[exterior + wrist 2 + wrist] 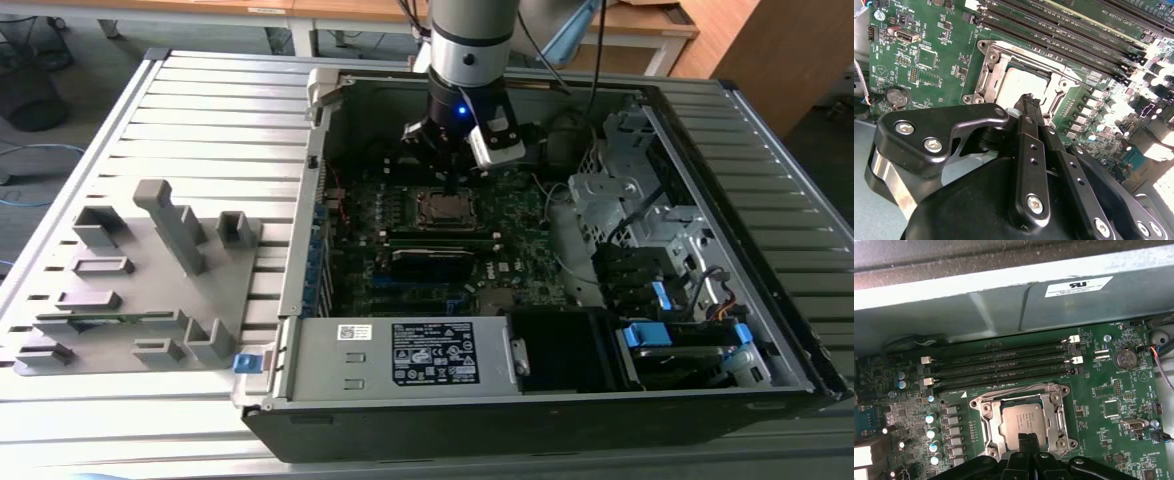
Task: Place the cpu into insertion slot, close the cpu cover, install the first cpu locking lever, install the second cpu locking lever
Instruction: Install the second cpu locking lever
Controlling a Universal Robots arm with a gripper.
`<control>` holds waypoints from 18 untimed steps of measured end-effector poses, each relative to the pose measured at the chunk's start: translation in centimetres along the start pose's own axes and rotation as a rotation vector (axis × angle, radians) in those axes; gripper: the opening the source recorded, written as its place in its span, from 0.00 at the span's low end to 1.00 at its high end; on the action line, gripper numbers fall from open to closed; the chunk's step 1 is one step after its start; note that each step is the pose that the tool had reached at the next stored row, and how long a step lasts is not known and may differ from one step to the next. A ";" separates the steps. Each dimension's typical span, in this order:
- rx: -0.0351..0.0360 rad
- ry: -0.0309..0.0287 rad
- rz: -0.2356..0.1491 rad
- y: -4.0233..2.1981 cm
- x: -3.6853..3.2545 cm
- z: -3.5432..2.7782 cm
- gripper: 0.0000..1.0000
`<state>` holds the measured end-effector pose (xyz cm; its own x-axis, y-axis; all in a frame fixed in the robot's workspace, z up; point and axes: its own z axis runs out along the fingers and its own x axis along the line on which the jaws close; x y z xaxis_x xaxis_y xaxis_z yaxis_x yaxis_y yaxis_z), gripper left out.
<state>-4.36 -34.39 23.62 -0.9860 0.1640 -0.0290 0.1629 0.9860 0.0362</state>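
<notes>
The cpu (1024, 421), a flat silver-grey square, lies in the insertion slot (983, 408) on the green motherboard (1104, 390). The cpu cover (1055, 415), a thin silver frame, lies flat around the chip, whose top shows through its window. In the second wrist view the cpu (1021, 84) sits inside that cover (993, 75). My gripper (1028, 439) is shut with nothing between its fingers, and its tips hang just over the chip's near edge. Seen from outside, the gripper (450, 184) points straight down above the cpu (445, 208) inside the open computer case.
Long black memory slots (999, 365) run beside the socket, between it and the grey case wall (1004, 305). A labelled power supply box (400, 355) and drive bays (641, 200) crowd the case. A grey fixture plate (134, 280) lies outside on the exterior view's left.
</notes>
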 end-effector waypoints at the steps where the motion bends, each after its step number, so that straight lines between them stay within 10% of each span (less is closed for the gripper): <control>1: 0.0000 0.0000 0.000 0.00 0.00 -0.03 0.11; 18: -0.0002 -0.0001 0.000 0.03 -0.02 -0.65 0.11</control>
<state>-4.36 -34.38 24.27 -0.9860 0.1641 -0.0291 0.1630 0.9860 0.0364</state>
